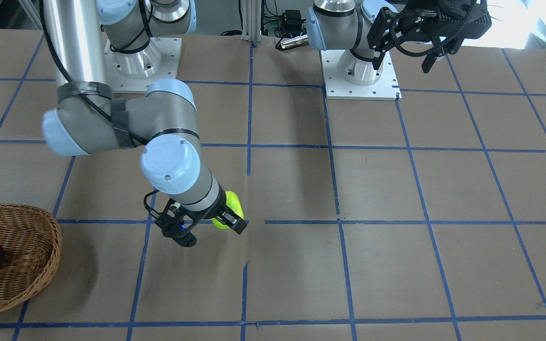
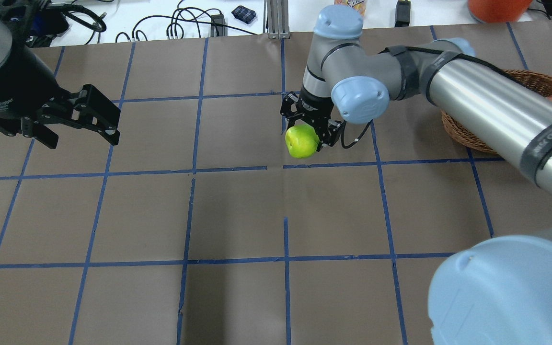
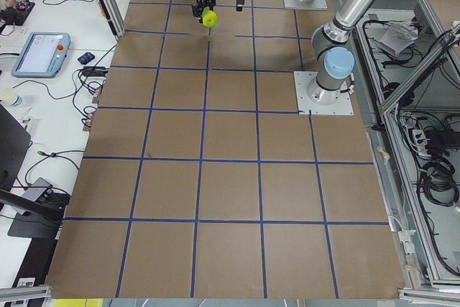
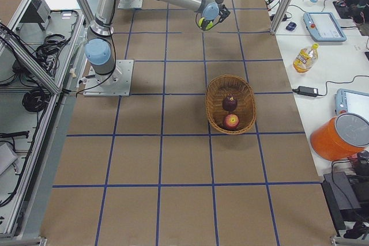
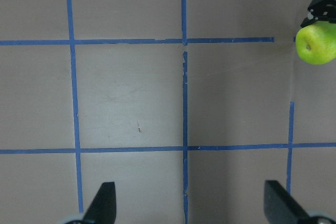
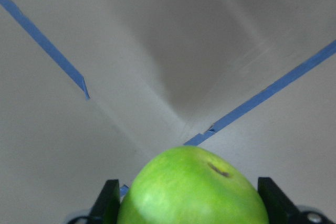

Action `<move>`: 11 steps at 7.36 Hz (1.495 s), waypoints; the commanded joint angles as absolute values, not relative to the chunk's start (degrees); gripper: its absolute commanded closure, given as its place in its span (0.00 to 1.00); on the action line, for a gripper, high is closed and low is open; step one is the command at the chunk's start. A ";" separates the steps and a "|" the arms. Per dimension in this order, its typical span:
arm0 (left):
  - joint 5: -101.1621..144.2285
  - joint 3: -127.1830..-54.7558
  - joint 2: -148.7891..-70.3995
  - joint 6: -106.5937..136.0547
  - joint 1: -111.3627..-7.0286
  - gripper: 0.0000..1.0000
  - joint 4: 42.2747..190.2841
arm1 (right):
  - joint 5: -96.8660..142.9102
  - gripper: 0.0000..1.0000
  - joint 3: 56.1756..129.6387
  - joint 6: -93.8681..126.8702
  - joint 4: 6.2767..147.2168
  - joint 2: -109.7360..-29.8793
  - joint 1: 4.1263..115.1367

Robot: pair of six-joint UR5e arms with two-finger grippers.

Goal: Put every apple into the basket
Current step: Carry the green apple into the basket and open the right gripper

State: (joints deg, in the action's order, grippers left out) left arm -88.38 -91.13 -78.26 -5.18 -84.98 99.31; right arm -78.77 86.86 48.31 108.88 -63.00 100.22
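My right gripper (image 2: 310,136) is shut on the lime green apple (image 2: 301,141) and holds it above the table near the middle; the apple fills the bottom of the right wrist view (image 6: 194,187) between the two fingers. The wicker basket (image 4: 249,93) stands apart, toward the robot's right end of the table. The red apple (image 4: 232,121) and the dark maroon apple (image 4: 229,103) lie in it. My left gripper (image 2: 82,140) is open and empty, raised over the table's left side. The left wrist view shows the green apple (image 5: 316,43) at its far right edge.
The brown table is marked with blue tape squares. The two arm bases (image 1: 360,71) stand at the robot's side. A side bench holds an orange bucket (image 4: 340,136), a bottle (image 4: 304,57) and tablets. The long right arm (image 2: 491,105) crosses over part of the basket.
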 commanded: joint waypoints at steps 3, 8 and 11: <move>-88.77 -91.14 -77.78 -5.19 -85.17 0.00 99.32 | -93.57 1.00 83.07 13.02 98.26 -68.20 82.39; -88.33 -91.32 -77.43 -5.10 -85.17 0.00 99.14 | -97.64 1.00 82.27 -2.72 105.64 -62.42 73.31; -88.59 -91.67 -77.26 -5.19 -85.17 0.00 98.53 | -97.82 1.00 82.35 -6.15 112.05 -59.42 71.89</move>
